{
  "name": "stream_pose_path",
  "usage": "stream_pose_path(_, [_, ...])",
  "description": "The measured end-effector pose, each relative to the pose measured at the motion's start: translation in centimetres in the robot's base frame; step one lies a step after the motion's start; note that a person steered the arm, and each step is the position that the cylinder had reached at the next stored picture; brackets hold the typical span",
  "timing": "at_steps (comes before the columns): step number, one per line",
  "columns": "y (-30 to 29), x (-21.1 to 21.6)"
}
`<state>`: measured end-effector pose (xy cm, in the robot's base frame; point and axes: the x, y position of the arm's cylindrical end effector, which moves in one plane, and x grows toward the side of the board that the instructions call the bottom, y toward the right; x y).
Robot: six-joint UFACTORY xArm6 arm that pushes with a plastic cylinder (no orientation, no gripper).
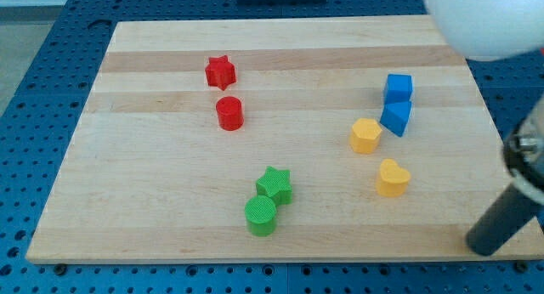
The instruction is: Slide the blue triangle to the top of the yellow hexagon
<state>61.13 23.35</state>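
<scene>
Camera view: blue triangle (396, 117) near board's right edge, touching yellow hexagon's (365, 135) upper right, below blue cube (398, 87); my tip (478, 245) at bottom-right corner, holding nothing.

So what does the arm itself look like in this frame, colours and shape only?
Little of it shows. A dark, matt cylindrical rod enters at the view's right, its lower end, my tip, blunt and plain. Above it sits a black and silver fitting, blurred. A large white rounded body fills the top right corner. No cables or markings visible.
</scene>
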Motion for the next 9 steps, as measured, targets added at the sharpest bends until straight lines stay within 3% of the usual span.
stream_pose_path(2, [1.4,-14.8])
stream_pose_path(5, [0.5,-15.4])
stream_pose_path(9, [-6.1,-17.1])
